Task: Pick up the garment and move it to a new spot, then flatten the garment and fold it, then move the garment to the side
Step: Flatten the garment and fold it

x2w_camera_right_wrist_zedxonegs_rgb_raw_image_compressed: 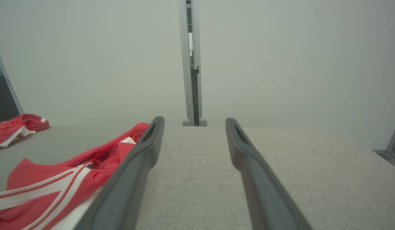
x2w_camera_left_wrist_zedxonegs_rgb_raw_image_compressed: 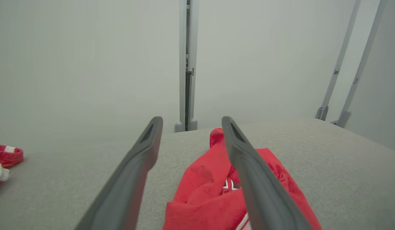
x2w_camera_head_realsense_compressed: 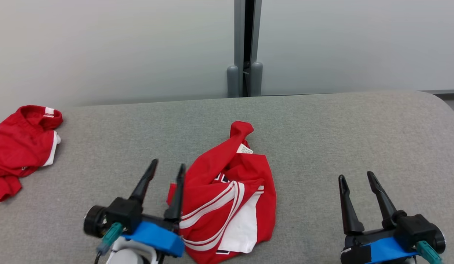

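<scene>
Left gripper (x2w_camera_head_realsense_compressed: 168, 164) hangs wide apart and empty by the left edge of the crumpled red garment (x2w_camera_head_realsense_compressed: 230, 190) at lower centre: light, limp cloth, I reckon, best pinched at its raised upper fold.

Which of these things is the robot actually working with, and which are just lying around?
For the job: middle red garment, left hand, right hand, both open.
Just lying about: other red garment at far left, grey post behind the table.
</scene>
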